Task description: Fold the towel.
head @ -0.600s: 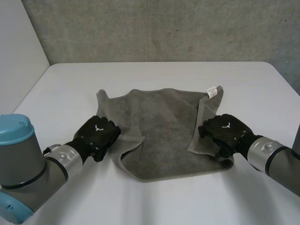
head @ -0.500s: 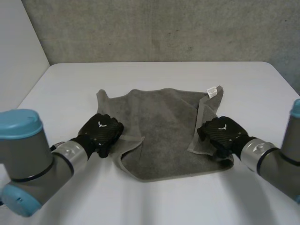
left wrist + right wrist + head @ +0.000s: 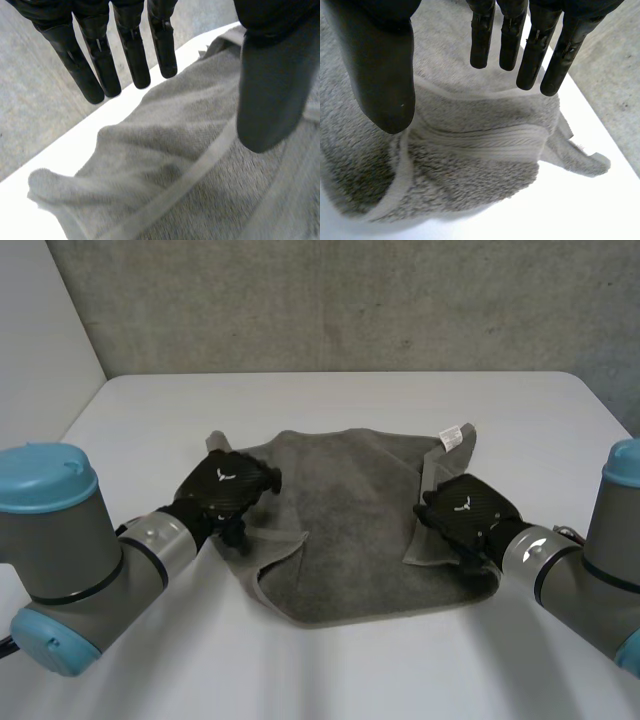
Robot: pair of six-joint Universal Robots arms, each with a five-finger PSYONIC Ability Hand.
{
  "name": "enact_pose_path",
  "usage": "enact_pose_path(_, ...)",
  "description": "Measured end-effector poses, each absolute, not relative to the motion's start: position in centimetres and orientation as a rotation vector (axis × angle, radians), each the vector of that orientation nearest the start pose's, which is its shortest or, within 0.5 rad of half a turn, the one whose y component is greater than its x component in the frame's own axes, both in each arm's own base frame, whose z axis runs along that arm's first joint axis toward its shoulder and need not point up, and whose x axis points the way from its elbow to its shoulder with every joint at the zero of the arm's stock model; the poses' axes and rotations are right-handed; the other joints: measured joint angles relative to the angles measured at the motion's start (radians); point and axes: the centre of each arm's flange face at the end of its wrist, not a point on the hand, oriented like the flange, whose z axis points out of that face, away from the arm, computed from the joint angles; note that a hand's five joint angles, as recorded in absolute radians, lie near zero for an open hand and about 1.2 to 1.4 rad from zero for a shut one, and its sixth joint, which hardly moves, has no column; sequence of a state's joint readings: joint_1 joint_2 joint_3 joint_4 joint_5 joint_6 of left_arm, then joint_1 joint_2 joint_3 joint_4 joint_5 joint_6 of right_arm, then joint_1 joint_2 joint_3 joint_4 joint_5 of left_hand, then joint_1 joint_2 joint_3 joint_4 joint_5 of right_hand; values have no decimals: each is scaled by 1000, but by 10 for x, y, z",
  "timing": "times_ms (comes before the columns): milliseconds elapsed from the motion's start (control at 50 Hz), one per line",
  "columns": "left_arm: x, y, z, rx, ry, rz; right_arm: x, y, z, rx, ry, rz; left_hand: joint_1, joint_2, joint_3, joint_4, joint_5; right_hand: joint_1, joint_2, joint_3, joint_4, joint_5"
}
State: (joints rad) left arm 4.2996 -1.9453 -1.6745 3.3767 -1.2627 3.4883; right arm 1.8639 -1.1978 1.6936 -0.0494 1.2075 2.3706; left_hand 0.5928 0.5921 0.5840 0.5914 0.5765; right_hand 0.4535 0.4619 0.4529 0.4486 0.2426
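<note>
Grey terry towel (image 3: 350, 530) lying rumpled and only partly spread on the white bench (image 3: 330, 670), between the two hands. The left hand (image 3: 228, 490) sits over the towel's left edge, fingers straight and parted from the thumb, with cloth under the palm but none pinched. The right hand (image 3: 462, 510) sits over the opposite edge, where a strip of cloth is turned over onto itself. Its fingers are likewise straight and spread from the thumb, clamping nothing. A small white label (image 3: 452, 435) marks the corner just beyond the right fingertips.

Hazards: beneath the right palm the hem lies doubled (image 3: 480, 160), so a pinch there may catch only the upper layer and leave the lower one behind. Beneath the left palm the cloth is ridged (image 3: 190, 165), and a grasp may gather a bunch, not the edge. Unequal holds would probably skew the fold.

Clearance: bare bench extends beyond both sets of fingertips towards the wall, and outward beside each hand. The towel's wrist-side edge bows unevenly.
</note>
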Motion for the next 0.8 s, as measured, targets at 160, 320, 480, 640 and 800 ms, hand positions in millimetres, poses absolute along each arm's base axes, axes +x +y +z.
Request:
enact_pose_path(160, -306, -244, 189, 1422, 2369, -2109, 255, -260, 173, -1566, 2039, -1713, -89, -88, -90, -79, -98, 0, 0, -2, 0, -1)
enact_pose_path(320, -325, -234, 174, 1689, 2440, -1919, 259, -256, 165, -1579, 2036, -1672, -144, -129, -144, -141, -141, 0, 0, -2, 0, -2)
enact_pose_path(480, -328, -239, 157, 1878, 2227, -1771, 256, -256, 161, -1573, 2056, -1654, -144, -128, -137, -141, -120, 0, 0, -2, 0, -1)
enact_pose_path(640, -327, -245, 149, 1901, 2141, -1730, 256, -254, 160, -1574, 2059, -1645, -14, -25, -4, -12, 7, 0, 0, -2, 0, -2)
enact_pose_path(800, -324, -246, 146, 1868, 2158, -1705, 257, -252, 155, -1583, 2058, -1627, 341, 345, 354, 347, 349, 0, 0, -2, 0, -1)
